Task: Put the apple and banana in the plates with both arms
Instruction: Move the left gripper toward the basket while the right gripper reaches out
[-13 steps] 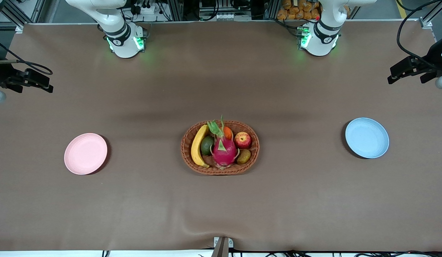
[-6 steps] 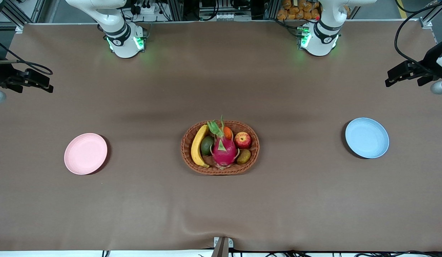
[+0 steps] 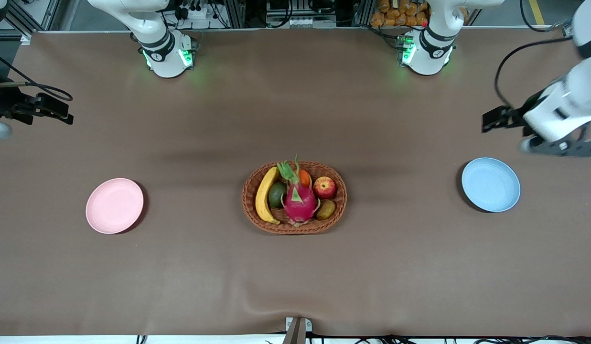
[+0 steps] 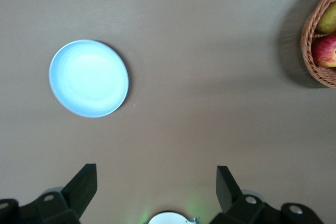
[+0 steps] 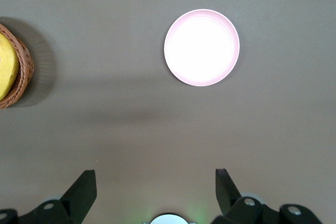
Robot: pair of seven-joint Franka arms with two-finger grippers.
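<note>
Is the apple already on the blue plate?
No, the apple still sits in the basket beside the dragon fruit, and the blue plate holds nothing.

Front view: the right gripper (image 3: 61, 111) is cut off at the picture's edge, with only part of its black body showing. The left gripper (image 3: 496, 119) is partly covered by its own white wrist.

Left wrist view: the wicker basket (image 4: 319, 45) is cropped at the edge — only part of the apple (image 4: 325, 51) and kiwi (image 4: 328, 18) shows.

Right wrist view: the basket is cropped likewise, and the banana (image 5: 7, 65) appears only as a yellow sliver.

Basket contents: the dragon fruit (image 3: 299, 200) overlaps the green fruit (image 3: 276, 194) and the small orange fruit (image 3: 305, 177).
</note>
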